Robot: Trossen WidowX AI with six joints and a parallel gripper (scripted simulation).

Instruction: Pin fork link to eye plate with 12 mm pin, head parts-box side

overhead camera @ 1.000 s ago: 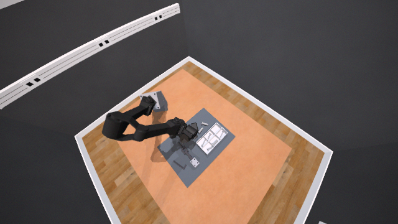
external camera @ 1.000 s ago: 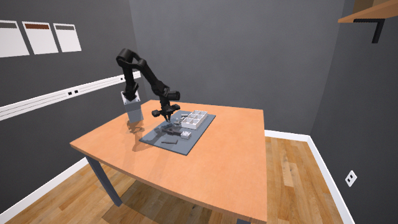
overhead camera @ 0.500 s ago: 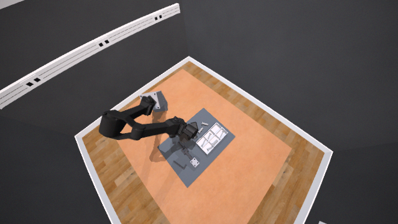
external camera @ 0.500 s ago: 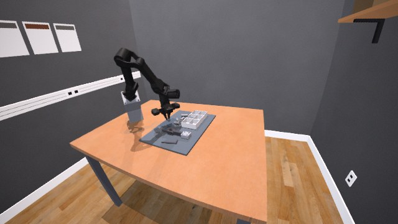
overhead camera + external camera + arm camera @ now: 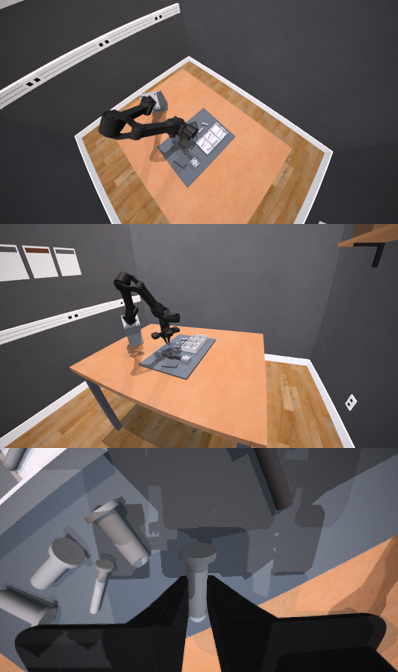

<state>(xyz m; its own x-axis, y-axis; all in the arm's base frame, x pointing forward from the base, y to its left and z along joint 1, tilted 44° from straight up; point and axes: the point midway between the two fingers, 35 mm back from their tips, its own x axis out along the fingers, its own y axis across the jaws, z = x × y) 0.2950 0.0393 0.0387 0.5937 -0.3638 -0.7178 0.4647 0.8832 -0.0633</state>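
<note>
Hovering over the grey rectangular work mat [image 5: 199,356], the black parallel-jaw gripper [image 5: 198,598] has its two dark fingers pinched tight on the shank of a light grey steel pin with a flat round head [image 5: 197,579]. In the wrist view the head pokes out past the fingertips and the plain end sits back between them, so the pin is up in the air with the jaws, not lying on the mat.

Off to the left of it in that same view there's a little scatter of loose grey pins on the mat: a fat hollow-looking sleeve [image 5: 120,535] lying at an angle, a stubby wide-headed pin [image 5: 54,562], and a skinny little pin [image 5: 100,585] between them. A dark rod [image 5: 274,478] lies on the mat toward the top right.

From the exterior camera, the black six-joint arm [image 5: 146,297] reaches down from its grey pedestal block [image 5: 134,336] at the back of the orange table top [image 5: 217,386]. The white parts box with open compartments [image 5: 194,343] sits at the far end of the mat. The dark fork link and eye plate cluster [image 5: 170,353] sits mid-mat, with a small light grey square block with holes [image 5: 186,358] just beside it, and a dark flat bar [image 5: 169,366] nearer the front edge. The gripper hangs above the mat between that cluster and the box; I can't tell exactly how close the pin is to the fork.
</note>
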